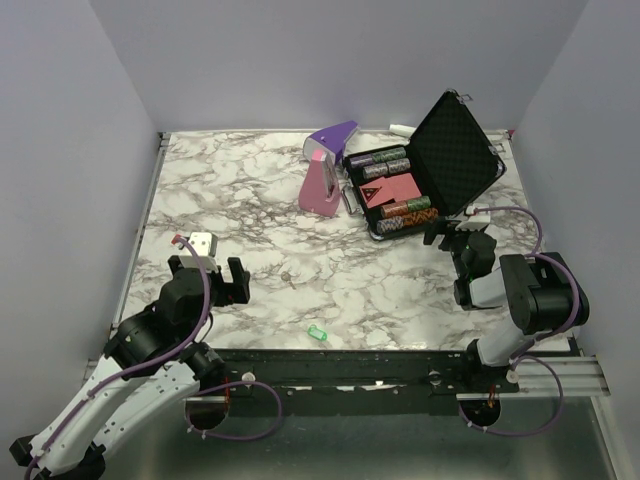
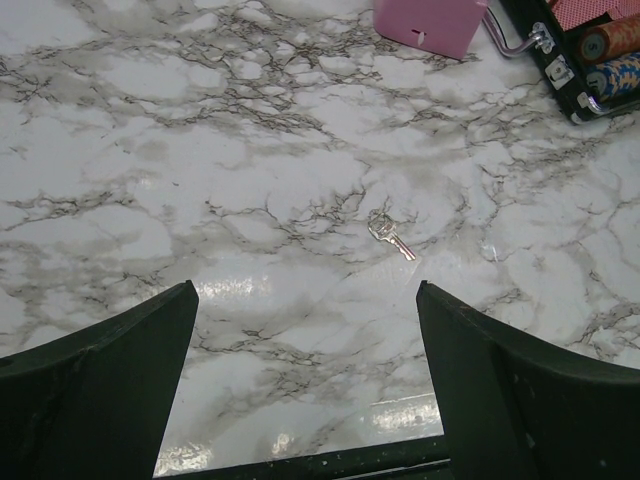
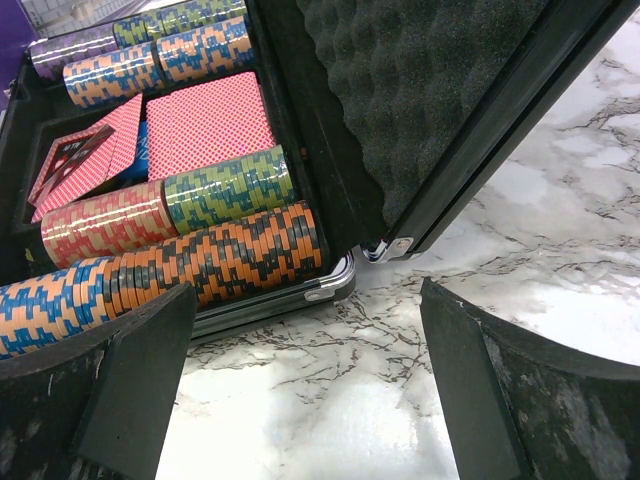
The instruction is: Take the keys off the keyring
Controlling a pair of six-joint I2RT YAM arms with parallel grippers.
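A tiny green key (image 1: 318, 333) tag lies alone on the marble near the front edge, between the two arms. A small silvery key (image 2: 390, 233) lies on the marble ahead of my left gripper, with what may be the thin keyring at its head; it shows as a faint speck in the top view (image 1: 290, 275). My left gripper (image 1: 208, 272) is open and empty, well short of the silvery key, which lies ahead and a little right in the left wrist view (image 2: 305, 292). My right gripper (image 1: 460, 236) is open and empty, low over the marble at the case's near corner (image 3: 308, 292).
An open black poker-chip case (image 1: 452, 150) with chip rows and red cards (image 3: 210, 125) stands at the back right, its lid raised. A purple and a pink wedge-shaped object (image 1: 325, 172) stand left of it, and the pink one shows in the left wrist view (image 2: 430, 22). A small white item (image 1: 400, 128) lies at the back wall.
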